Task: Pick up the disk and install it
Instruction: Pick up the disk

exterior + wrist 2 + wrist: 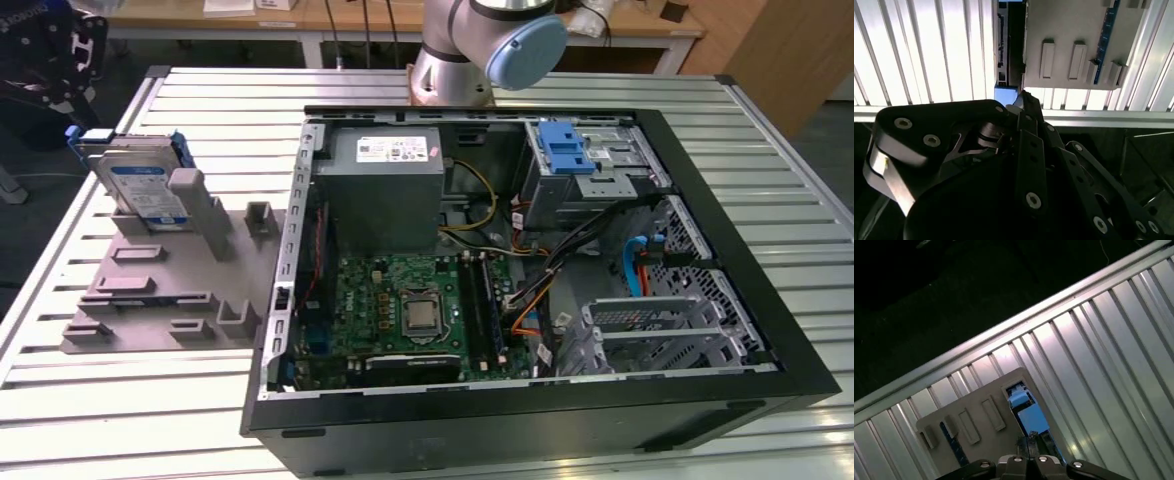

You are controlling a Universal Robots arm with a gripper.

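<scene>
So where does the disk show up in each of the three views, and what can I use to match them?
Exterior view: the disk stands on edge on the grey holder plate, at the exterior view's left, beside the open computer case.
Second wrist view: the disk is seen edge-on, along the plate's side.
First wrist view: the disk sits at the plate's edge, showing blue and black.
Shared landmark: the grey holder plate with its raised blocks.

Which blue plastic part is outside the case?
The blue-framed disk, standing in the grey fixture at the exterior view's left; the blue latch sits inside the case.
</scene>
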